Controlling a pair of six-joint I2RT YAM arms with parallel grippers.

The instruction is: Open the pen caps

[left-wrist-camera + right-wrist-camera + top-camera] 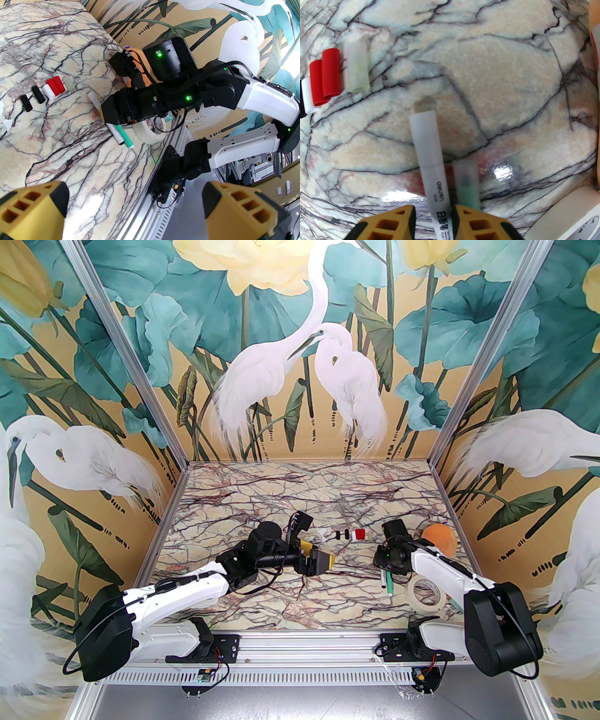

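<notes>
Several loose pen caps lie in a row on the marble: two black [25, 103], a white one [49, 91], two red [331, 71] and a translucent one [357, 68]; from above they show as a short row [349, 535]. My right gripper [434, 225] is open around a white marker [437, 178], whose whitish cap [424, 138] is on its end. A green marker [467, 187] with a clear cap lies right beside it. My left gripper [136, 211] hangs open and holds nothing, left of the right gripper [385, 570].
A roll of cream tape [424, 594] lies by the right arm, just right of the markers. An orange rounded object [440, 537] sits at the far right. Small white scraps [7, 124] lie left of the black caps. The table's front rail [300, 643] runs along the near edge.
</notes>
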